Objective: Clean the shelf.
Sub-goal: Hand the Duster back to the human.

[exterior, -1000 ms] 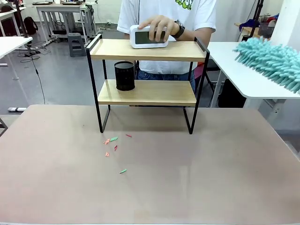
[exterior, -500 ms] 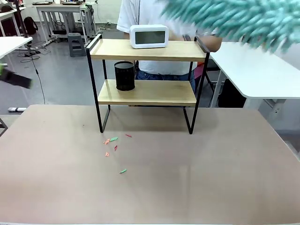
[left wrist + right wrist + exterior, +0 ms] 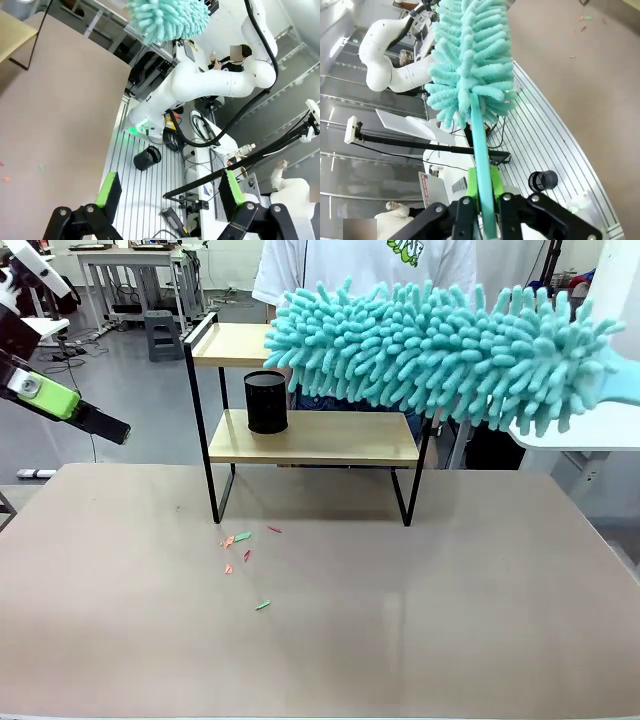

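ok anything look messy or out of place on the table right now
Yes: small pink and green scraps lie scattered on the table just in front of the shelf, near its left legs, like litter. The black cup on the lower board stands upright. The duster in the right claw looks intact.

The left arm's black two-finger tool with green pads [image 3: 170, 192] hangs at about ten o'clock in the front view. Its fingers [image 3: 50, 400] slant toward four o'clock, and the jaws are spread wide with nothing between them. The right arm's matching tool [image 3: 483, 187] is clamped tight on the thin handle of a fluffy teal duster [image 3: 470, 60], which runs toward twelve o'clock in the right wrist view.
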### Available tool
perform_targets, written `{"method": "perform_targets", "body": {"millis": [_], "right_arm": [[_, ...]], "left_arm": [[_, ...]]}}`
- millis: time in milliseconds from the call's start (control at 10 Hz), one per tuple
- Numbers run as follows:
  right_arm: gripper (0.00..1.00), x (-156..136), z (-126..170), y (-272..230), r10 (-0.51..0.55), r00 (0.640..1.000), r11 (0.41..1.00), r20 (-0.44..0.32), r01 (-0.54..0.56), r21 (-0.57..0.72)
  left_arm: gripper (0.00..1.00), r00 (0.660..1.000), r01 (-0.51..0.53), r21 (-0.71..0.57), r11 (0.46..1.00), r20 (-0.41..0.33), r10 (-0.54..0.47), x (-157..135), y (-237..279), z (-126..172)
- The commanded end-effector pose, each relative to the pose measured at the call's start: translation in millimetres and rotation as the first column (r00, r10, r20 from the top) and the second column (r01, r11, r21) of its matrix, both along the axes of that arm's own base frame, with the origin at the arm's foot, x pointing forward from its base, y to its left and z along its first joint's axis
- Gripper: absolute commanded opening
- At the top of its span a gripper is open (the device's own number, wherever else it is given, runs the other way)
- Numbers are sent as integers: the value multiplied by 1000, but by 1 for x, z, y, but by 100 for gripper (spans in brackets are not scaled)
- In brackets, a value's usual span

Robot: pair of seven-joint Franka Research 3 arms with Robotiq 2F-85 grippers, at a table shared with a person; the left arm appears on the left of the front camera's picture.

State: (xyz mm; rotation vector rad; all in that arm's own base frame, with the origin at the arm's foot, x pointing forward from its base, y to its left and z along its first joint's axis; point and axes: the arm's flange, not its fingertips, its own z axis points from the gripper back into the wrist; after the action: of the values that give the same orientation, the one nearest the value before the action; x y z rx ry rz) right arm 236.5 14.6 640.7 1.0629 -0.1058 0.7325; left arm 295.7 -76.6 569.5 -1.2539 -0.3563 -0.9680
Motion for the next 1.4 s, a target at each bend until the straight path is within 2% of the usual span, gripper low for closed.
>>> {"method": "perform_targets", "body": {"millis": [0,100,200,400,500,600,900,1300], "right_arm": [[13,18,-14,21,46,996,996,-78,-52,-79],[13,37,-19,39,110,988,987,-112,-122,-103],[13,47,-24,54,176,973,970,-151,-197,-144],[13,61,-38,79,245,946,945,-212,-282,-164],[13,66,-43,93,294,925,921,-241,-342,-188],[13,72,-44,103,321,912,906,-254,-374,-199],[13,86,-45,112,332,908,908,-254,-381,-173],[13,90,-47,107,318,920,927,-229,-352,-130]], "left_arm": [[100,998,-54,-50,997,-41,52,2,-10,-6],[100,998,7,-68,998,-54,-11,11,-28,1],[100,998,40,-39,998,-47,-42,22,-46,9],[100,990,133,29,991,-55,-132,34,-80,13],[100,991,126,67,990,-50,-122,40,-96,16],[100,986,161,100,982,-50,-157,46,-115,19],[100,965,263,140,955,-40,-260,42,-160,20],[100,925,380,235,895,-92,-369,25,-207,-12]]}}
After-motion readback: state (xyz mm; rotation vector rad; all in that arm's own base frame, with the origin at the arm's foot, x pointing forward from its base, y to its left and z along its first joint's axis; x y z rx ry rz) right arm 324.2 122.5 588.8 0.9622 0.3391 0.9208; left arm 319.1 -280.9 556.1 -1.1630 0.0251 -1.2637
